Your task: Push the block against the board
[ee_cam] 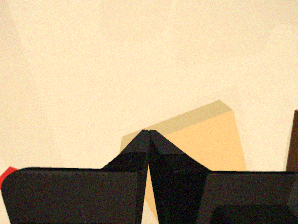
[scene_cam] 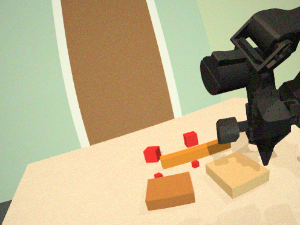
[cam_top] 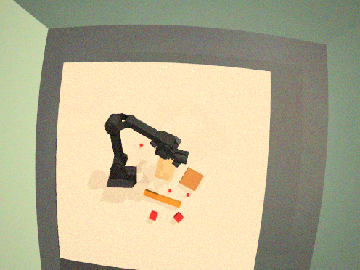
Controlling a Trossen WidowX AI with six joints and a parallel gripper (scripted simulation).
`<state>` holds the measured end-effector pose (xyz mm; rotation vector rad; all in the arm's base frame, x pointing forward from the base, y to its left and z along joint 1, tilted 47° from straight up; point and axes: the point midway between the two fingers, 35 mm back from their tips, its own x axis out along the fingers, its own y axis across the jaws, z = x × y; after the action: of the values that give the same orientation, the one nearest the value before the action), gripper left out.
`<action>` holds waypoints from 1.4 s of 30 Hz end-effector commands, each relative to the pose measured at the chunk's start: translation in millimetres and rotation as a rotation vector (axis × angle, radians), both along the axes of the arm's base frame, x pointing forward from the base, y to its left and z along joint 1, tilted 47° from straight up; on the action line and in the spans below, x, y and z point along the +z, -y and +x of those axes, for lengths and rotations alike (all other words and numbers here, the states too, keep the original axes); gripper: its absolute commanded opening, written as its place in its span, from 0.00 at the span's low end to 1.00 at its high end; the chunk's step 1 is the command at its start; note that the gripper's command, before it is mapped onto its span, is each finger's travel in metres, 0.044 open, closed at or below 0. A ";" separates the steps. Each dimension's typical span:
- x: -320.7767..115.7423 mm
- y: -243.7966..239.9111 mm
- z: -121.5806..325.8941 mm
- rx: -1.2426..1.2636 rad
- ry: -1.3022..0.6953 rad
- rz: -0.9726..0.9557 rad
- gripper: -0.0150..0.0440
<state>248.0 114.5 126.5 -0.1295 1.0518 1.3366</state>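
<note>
A pale tan square slab (cam_top: 164, 172) (scene_cam: 234, 170) (ee_cam: 210, 145) lies flat, partly covered by the arm in the top view. An orange-brown squarish block (cam_top: 191, 178) (scene_cam: 170, 187) lies flat beside it, turned at an angle, with a gap between them. A long, narrow orange bar (cam_top: 167, 200) (scene_cam: 187, 153) lies apart from both. Which part counts as the board is not certain from looks alone. My gripper (scene_cam: 265, 164) (ee_cam: 149, 131) is shut and empty, fingertips pointing down by the slab's right corner in the exterior view. Whether they touch it, I cannot tell.
Two larger red cubes (cam_top: 153, 215) (cam_top: 178, 217) lie beyond the bar. Small red cubes (cam_top: 170, 190) (cam_top: 187, 194) lie between the bar and the blocks. Another small red cube (cam_top: 141, 145) lies near the arm, whose base (cam_top: 122, 178) stands to the left.
</note>
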 end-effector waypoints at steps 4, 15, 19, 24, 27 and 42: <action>-4.8 7.1 -13.7 -0.148 -0.158 -0.033 0.25; -12.5 17.1 -36.0 -0.405 -0.433 -0.082 0.25; -15.4 20.2 -44.2 -0.499 -0.533 -0.099 0.25; -19.1 23.7 -54.6 -0.615 -0.659 -0.121 0.25; -21.4 25.6 -61.0 -0.685 -0.735 -0.134 0.25; -60.0 -12.3 -76.7 -0.763 -0.824 -0.144 0.25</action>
<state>172.3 120.8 71.0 0.6978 1.6645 0.5865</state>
